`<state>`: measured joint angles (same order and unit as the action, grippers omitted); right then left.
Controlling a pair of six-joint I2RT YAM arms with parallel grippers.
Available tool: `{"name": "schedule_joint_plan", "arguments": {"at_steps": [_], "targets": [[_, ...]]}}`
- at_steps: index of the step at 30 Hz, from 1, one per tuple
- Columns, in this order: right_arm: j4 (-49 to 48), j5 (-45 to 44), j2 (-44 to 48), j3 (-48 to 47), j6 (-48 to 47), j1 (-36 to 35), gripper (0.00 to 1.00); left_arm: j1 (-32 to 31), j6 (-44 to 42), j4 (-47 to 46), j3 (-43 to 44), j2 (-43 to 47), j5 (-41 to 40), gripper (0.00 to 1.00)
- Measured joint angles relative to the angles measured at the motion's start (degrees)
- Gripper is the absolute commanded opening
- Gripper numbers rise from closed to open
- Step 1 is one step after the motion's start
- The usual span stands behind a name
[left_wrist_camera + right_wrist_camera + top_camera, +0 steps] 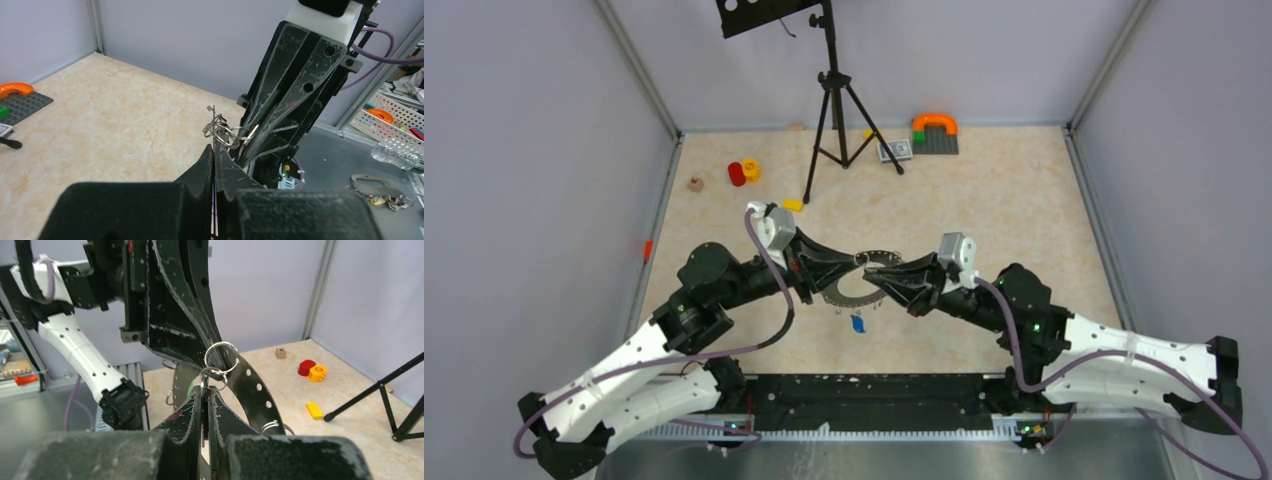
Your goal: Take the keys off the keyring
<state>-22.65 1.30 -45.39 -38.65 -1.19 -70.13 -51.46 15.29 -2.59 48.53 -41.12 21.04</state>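
Note:
The keyring (845,296), a wide dark perforated metal band, hangs above the table between both arms. My left gripper (856,262) is shut on its upper rim; in the left wrist view its fingertips (215,149) are pressed together on the thin edge, with small wire rings (220,131) just beyond. My right gripper (205,390) is shut on a thin dark key that hangs from a small split ring (221,356) on the keyring (252,385). A green tag (190,387) shows behind the band. A blue-tagged key (857,323) hangs below the band.
A black tripod (834,100) stands at the back. Red and yellow blocks (744,172), a yellow brick (793,205) and a wooden cube (694,184) lie back left. A grey baseplate with an orange arch (935,133) sits back right.

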Motion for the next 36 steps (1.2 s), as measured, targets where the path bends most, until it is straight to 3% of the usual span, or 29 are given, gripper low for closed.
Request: {"name": "schedule_joint_plan", "arguments": {"at_steps": [16, 28, 36], "targets": [[9.57, -2.1, 3.37, -4.04, 4.42, 0.0, 0.0, -0.39, -0.39, 0.72, -0.04, 0.15, 0.61, 0.0], [27.15, -3.63, 2.14, -13.75, 5.31, -0.28, 0.0, -0.31, -5.22, -2.27, -3.78, 0.72, 6.8, 0.0], [41.27, -3.43, -1.97, -26.1, 4.61, -0.26, 0.0, -0.24, -6.23, -2.89, -3.8, -0.07, 9.51, 0.37]]}}
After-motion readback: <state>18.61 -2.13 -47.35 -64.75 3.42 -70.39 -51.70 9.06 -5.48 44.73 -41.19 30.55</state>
